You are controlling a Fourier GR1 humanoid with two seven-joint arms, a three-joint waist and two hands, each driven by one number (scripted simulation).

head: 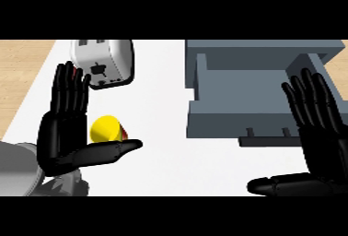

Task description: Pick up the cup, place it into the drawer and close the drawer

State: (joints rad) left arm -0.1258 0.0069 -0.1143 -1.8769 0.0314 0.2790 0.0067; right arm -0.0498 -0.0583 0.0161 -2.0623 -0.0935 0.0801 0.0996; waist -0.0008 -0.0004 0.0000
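Note:
A yellow cup (pixel 106 128) with a red side lies on the white counter (pixel 163 152), just right of my left hand (pixel 65 133). That hand is open, fingers straight and pointing up, thumb stretched out beneath the cup without curling round it. The grey drawer (pixel 255 87) stands pulled open at the upper right, its inside bare. My right hand (pixel 323 138) is open too, fingers up, partly covering the drawer's right front corner, thumb pointing left near the lower edge.
A silver toaster (pixel 104 62) sits at the back left, close above my left hand's fingertips. Wooden floor (pixel 24 73) shows beyond the counter's left edge. White counter surface lies between the cup and the drawer.

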